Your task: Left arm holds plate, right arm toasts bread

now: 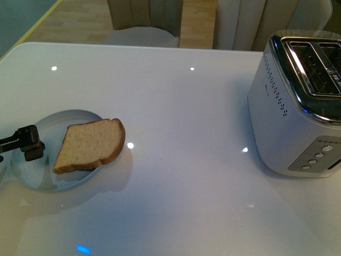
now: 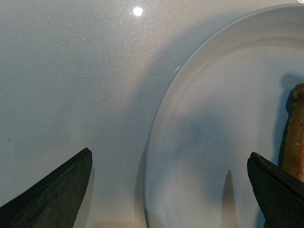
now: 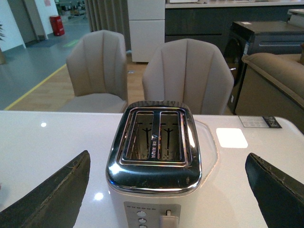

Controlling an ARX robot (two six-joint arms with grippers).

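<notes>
Just under left gripper: plate.

The black angular left hand reaches in low, its pointed jaws spread wide; the black right hand likewise gapes wide.

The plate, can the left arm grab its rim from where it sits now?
Probably yes. The left end effector is open and straddles the plate rim, one jaw over the table, one over the plate. The bread lies close beside that inner jaw.
</notes>
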